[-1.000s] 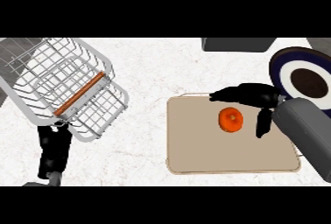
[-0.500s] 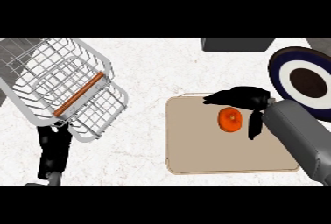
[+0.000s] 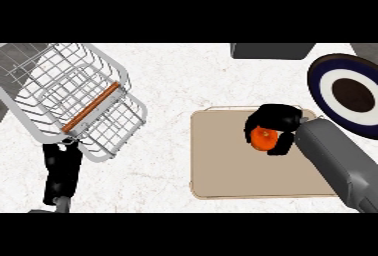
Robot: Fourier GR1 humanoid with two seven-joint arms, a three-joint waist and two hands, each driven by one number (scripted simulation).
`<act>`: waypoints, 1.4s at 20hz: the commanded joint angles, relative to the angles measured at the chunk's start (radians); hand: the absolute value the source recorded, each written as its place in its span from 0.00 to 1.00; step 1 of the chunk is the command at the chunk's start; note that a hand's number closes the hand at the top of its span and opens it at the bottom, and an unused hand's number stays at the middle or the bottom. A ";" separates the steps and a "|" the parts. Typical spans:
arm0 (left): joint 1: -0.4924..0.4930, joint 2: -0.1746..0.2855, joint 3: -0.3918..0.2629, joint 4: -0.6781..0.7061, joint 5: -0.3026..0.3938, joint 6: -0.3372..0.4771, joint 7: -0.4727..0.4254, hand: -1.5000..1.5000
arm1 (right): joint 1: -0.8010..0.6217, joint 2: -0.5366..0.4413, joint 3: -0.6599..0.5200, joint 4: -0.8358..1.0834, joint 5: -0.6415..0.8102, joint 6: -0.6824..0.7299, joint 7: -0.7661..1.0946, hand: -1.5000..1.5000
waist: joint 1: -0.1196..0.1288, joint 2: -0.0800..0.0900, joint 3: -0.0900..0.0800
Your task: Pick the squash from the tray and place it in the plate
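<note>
We are clenching our right robot hand (image 3: 275, 120) around the small round orange squash (image 3: 262, 138) on the flat beige tray (image 3: 229, 170); the round dark-blue, white-ringed plate (image 3: 318, 83) is lying at two o'clock from it, nearby.

squash (image 3: 260, 139) partly hidden by right hand (image 3: 275, 119), perhaps gripped, plate (image 3: 321, 75) cut off at right edge
</note>
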 commanded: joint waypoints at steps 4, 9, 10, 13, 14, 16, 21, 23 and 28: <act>-0.087 -0.029 -0.033 -0.037 -0.016 -0.046 0.025 0.50 | -0.051 0.044 -0.055 0.061 0.024 -0.068 -0.039 1.00 | -0.013 0.000 0.001; -0.060 -0.011 0.004 -0.027 0.016 -0.081 -0.012 0.50 | -0.005 0.002 -0.155 0.097 0.006 -0.249 0.010 1.00 | -0.023 0.000 0.001; -0.009 -0.051 -0.040 -0.048 -0.030 -0.023 -0.030 0.50 | -0.005 0.004 -0.185 0.072 -0.009 -0.259 0.099 1.00 | -0.034 -0.008 0.001; -0.021 -0.019 -0.007 -0.059 -0.002 -0.040 0.002 0.50 | 0.044 -0.040 -0.275 0.124 -0.021 -0.432 0.227 1.00 | -0.056 -0.006 0.003; -0.022 -0.034 -0.017 -0.056 -0.013 -0.025 -0.008 0.50 | 0.053 -0.043 -0.308 0.138 -0.030 -0.490 0.277 1.00 | -0.065 -0.004 0.003; -0.017 -0.022 0.002 -0.050 -0.010 -0.027 -0.021 0.50 | 0.063 -0.037 -0.343 0.100 -0.035 -0.599 0.317 1.00 | -0.060 -0.007 0.002; -0.028 -0.039 -0.014 -0.053 -0.018 -0.029 0.004 0.50 | 0.128 -0.098 -0.402 -0.066 -0.092 -0.627 0.277 1.00 | -0.066 -0.014 -0.001; -0.030 -0.006 0.004 -0.074 -0.011 -0.038 0.028 0.50 | 0.128 -0.072 -0.464 -0.097 -0.128 -0.733 0.297 1.00 | -0.064 -0.012 0.001; -0.012 -0.047 -0.019 -0.072 -0.034 -0.007 0.023 0.50 | 0.223 -0.131 -0.538 -0.271 -0.172 -0.781 0.362 1.00 | -0.072 -0.016 -0.001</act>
